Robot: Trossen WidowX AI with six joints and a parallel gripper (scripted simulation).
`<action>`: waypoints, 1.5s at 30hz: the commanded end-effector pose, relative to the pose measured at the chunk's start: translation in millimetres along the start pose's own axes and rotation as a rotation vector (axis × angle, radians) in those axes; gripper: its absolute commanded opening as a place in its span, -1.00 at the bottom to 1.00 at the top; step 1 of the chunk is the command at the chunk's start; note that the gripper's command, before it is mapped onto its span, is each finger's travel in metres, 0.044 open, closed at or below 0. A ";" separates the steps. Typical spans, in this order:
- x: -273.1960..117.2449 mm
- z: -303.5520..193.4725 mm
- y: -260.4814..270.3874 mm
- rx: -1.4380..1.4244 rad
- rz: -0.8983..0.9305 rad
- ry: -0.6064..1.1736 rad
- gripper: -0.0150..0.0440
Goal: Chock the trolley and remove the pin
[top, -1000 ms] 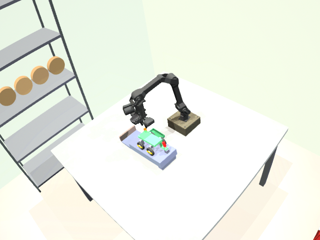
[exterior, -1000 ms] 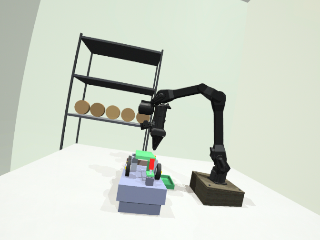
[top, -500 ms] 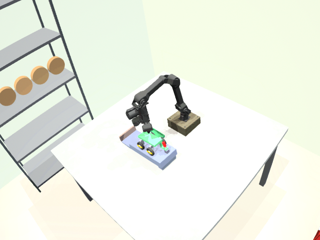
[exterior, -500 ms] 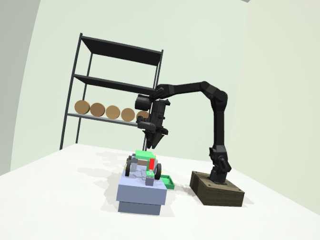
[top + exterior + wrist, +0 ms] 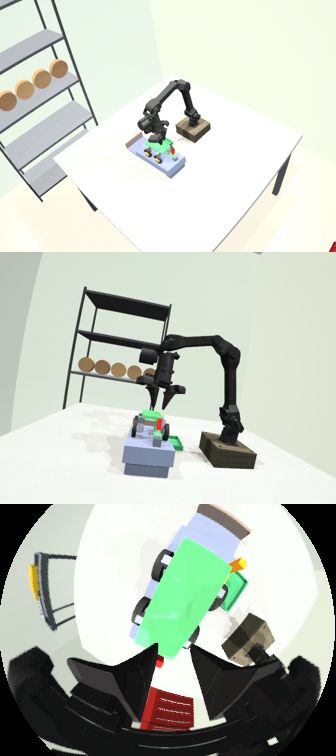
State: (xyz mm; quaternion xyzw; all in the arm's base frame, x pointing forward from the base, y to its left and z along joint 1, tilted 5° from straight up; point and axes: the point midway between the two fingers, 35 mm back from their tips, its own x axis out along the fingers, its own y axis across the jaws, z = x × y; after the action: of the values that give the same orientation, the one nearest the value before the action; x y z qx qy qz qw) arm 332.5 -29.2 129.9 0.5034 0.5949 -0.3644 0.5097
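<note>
The trolley (image 5: 160,146) (image 5: 151,414) (image 5: 185,599) stands on the blue-grey ramp (image 5: 173,166) (image 5: 147,454) (image 5: 202,534). The red-headed stop pin (image 5: 172,151) (image 5: 159,424) (image 5: 159,662) stands upright in its bracket at the uphill end. The chock's orange handle (image 5: 152,135) (image 5: 162,416) (image 5: 240,565) shows beside the trolley's downhill end, on the tray side; its base is mostly hidden, and contact with the wheel cannot be told. The green tray (image 5: 177,447) (image 5: 239,596) lies beside the ramp. My gripper (image 5: 159,408) (image 5: 175,646) is partly open and empty, pointing down above the trolley deck.
A brown end board (image 5: 133,139) (image 5: 225,518) closes the ramp's downhill end. The arm's wooden base block (image 5: 187,131) (image 5: 233,458) (image 5: 245,636) stands beyond the tray. A shelf rack with wooden discs (image 5: 41,78) (image 5: 118,369) stands behind the table. A red cabinet (image 5: 172,709) shows between the fingers.
</note>
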 end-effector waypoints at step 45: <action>33.3 -54.9 21.6 0.432 -0.012 0.087 0.15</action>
State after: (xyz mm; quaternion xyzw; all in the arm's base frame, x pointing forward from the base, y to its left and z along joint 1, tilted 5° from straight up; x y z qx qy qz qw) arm 341.7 33.8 114.1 0.6117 0.5266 -0.4637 0.3653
